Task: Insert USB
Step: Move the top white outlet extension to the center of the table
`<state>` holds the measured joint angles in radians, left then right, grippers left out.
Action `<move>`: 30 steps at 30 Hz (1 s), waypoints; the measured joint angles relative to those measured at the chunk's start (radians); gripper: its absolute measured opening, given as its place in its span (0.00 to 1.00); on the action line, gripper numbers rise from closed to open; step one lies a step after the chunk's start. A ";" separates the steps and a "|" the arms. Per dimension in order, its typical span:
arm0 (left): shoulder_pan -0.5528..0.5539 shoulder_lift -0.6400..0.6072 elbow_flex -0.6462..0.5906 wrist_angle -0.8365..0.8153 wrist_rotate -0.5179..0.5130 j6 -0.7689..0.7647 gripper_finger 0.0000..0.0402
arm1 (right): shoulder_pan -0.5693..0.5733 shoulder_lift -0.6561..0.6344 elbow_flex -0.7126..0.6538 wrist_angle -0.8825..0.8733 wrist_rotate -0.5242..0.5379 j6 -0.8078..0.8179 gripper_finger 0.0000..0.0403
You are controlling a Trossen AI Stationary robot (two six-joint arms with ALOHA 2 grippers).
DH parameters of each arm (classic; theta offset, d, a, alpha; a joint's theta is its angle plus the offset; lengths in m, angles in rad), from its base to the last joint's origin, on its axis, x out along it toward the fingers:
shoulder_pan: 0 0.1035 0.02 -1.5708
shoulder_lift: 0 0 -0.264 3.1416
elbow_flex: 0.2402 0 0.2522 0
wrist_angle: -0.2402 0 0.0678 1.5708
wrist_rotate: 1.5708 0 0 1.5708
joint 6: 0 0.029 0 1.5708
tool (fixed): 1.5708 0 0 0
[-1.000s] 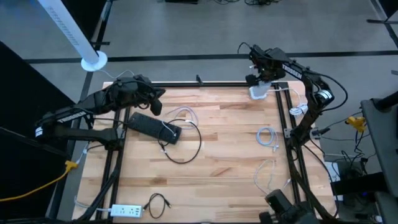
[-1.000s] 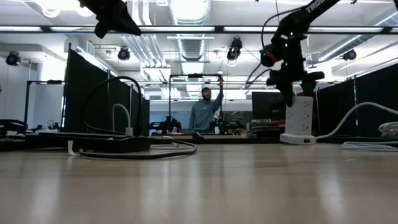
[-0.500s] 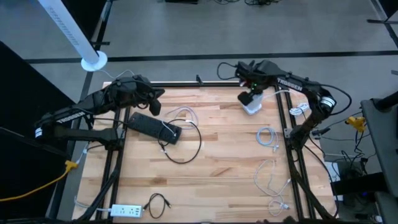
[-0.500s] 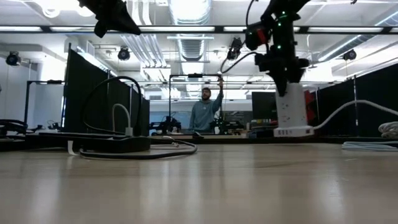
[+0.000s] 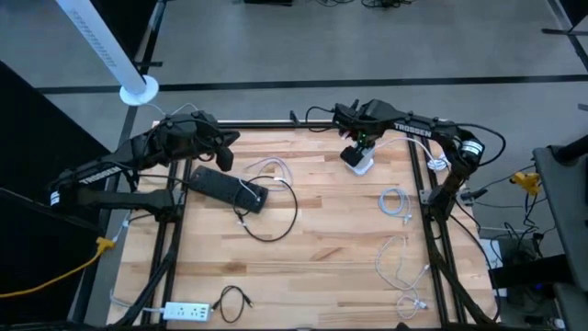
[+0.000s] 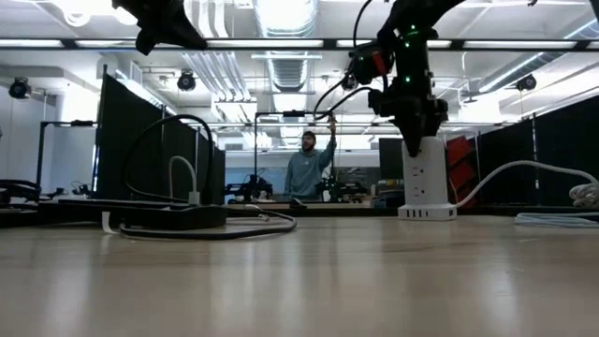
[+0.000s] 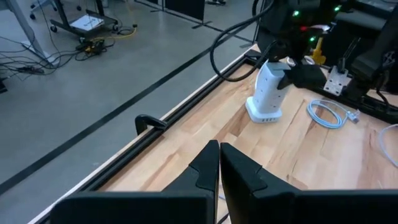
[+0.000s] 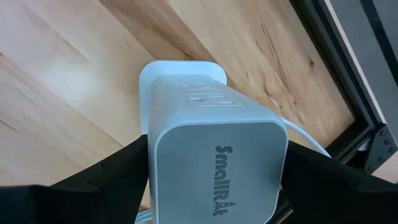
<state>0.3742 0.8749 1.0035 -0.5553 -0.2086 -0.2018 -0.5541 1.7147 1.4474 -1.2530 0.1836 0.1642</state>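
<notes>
High view: right hand (image 5: 358, 147) grips the white power tower (image 5: 357, 160) near the table's (image 5: 331, 267) far edge, the cable not yet picked up.
High view: the tower stands upright on the wood, well apart from the black power strip (image 5: 226, 188) and its looped cable (image 5: 276, 207); the left hand (image 5: 223, 145) hovers closed and empty over that strip. Low view: the right hand (image 6: 412, 117) clamps the tower (image 6: 426, 178) from above, its base on or just off the table; I cannot tell which. Left wrist view: closed fingers (image 7: 211, 171) point toward the tower (image 7: 267, 93), with bare wood between. Right wrist view: wide-spread fingers (image 8: 112, 171) hold the tower (image 8: 214, 162) by its sides, the black rail (image 8: 348, 62) close behind. Judged step: positioning the tower; next, settle it clear of the rail, then fetch a USB plug.
</notes>
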 joint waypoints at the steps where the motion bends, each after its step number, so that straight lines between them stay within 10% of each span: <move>1: 0.008 0.001 0.000 -0.005 0.003 -0.009 0.02 | 0.000 -0.004 -0.001 0.000 -0.001 0.000 0.75; 10: 0.197 0.195 0.188 -0.377 0.037 0.000 0.25 | 0.000 -0.030 -0.001 -0.048 -0.055 -0.017 0.76; 15: 0.321 0.392 0.343 -0.592 0.036 0.019 0.39 | 0.003 -0.039 -0.001 -0.069 -0.060 -0.033 0.96; 30: 0.595 0.830 0.459 -0.808 0.013 0.087 0.55 | 0.002 -0.124 -0.001 -0.066 -0.069 -0.068 0.86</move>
<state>0.9697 1.7045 1.4622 -1.3636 -0.1956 -0.1146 -0.5518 1.5911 1.4464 -1.3190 0.1144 0.0965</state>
